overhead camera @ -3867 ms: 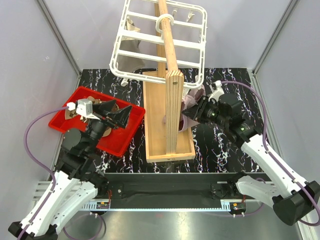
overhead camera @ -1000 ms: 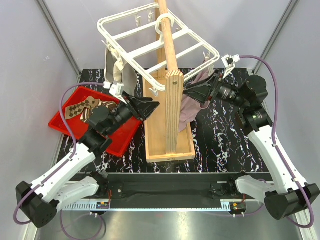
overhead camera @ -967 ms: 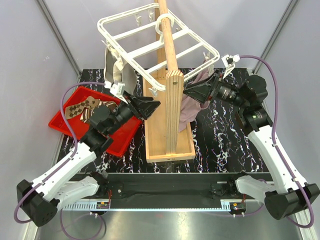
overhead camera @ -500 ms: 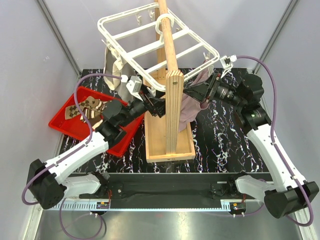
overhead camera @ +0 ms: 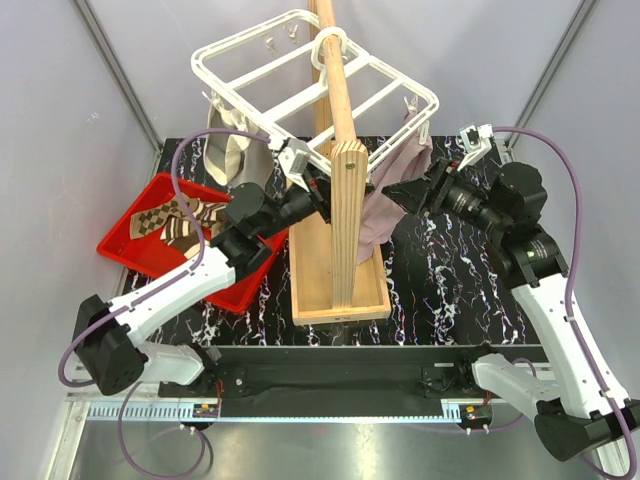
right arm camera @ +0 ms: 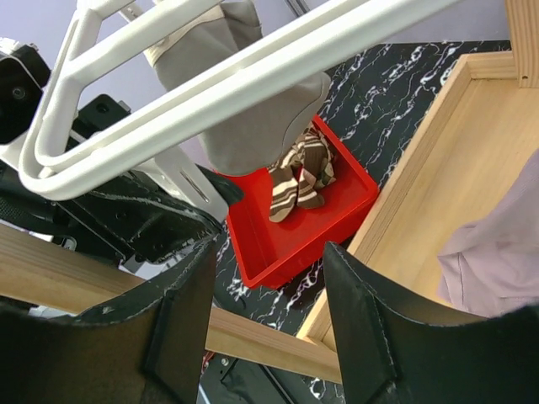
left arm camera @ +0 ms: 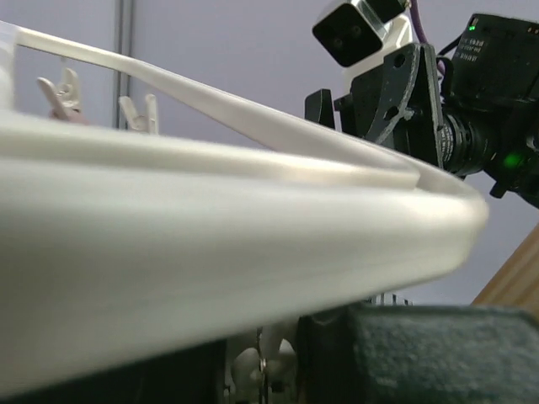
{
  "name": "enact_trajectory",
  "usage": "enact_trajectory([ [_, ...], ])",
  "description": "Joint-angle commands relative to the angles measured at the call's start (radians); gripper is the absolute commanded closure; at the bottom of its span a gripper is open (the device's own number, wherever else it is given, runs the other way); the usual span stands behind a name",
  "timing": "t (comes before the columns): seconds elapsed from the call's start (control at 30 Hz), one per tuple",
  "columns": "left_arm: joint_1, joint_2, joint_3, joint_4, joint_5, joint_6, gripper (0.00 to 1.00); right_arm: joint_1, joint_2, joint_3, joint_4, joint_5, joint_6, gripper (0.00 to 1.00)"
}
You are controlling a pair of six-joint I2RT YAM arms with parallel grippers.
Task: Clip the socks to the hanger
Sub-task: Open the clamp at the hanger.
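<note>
The white hanger [overhead camera: 250,110] hangs by its hook from the wooden pole. My left gripper [overhead camera: 320,195] is up under the hanger's near corner, beside the post. In the left wrist view the hanger bar [left arm camera: 210,252] fills the frame. Below it a white clip peg [left arm camera: 265,358] sits pinched between my dark fingers [left arm camera: 404,353]. My right gripper [overhead camera: 400,190] is open and empty beside a hanging mauve sock [overhead camera: 385,205]. Beige and grey socks [overhead camera: 232,155] hang at the hanger's left side. Brown-and-cream socks [overhead camera: 175,215] lie in the red tray [overhead camera: 135,262].
The wooden stand has a tall post [overhead camera: 350,220] on a shallow box base [overhead camera: 310,260] in the middle of the black marbled table [overhead camera: 450,290]. In the right wrist view the red tray [right arm camera: 278,252] and the left arm [right arm camera: 126,210] lie past my open gripper [right arm camera: 269,295].
My left arm has reached up and right to the hanger's near corner and its jaws have narrowed onto a clip peg. The hanger has swung a little. My right gripper has moved up.
</note>
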Motion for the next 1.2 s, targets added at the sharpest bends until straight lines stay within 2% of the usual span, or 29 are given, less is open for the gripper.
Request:
enact_trajectory([
  [0.0, -0.023, 0.026, 0.063, 0.037, 0.009, 0.029, 0.89, 0.006, -0.024, 0.050, -0.031, 0.036, -0.035, 0.39],
  [0.27, -0.069, 0.063, 0.095, 0.026, -0.055, 0.052, 0.96, 0.006, -0.028, 0.070, -0.026, 0.059, -0.060, 0.39],
  [0.4, -0.083, 0.067, 0.122, -0.014, -0.109, 0.071, 1.00, 0.006, 0.019, 0.110, -0.023, 0.026, -0.089, 0.31],
  [0.5, -0.099, 0.078, 0.174, -0.103, -0.162, 0.098, 1.00, 0.008, 0.033, 0.165, -0.091, 0.082, -0.144, 0.30],
  [0.67, -0.118, 0.092, 0.210, -0.184, -0.239, 0.135, 1.00, 0.014, 0.027, 0.190, -0.106, 0.130, -0.193, 0.27],
  [0.93, -0.138, 0.121, 0.250, -0.226, -0.264, 0.149, 1.00, 0.136, 0.088, 0.271, -0.172, 0.228, -0.250, 0.24],
  [1.17, -0.152, 0.126, 0.259, -0.252, -0.277, 0.151, 1.00, 0.186, 0.074, 0.230, -0.106, 0.368, -0.229, 0.25],
])
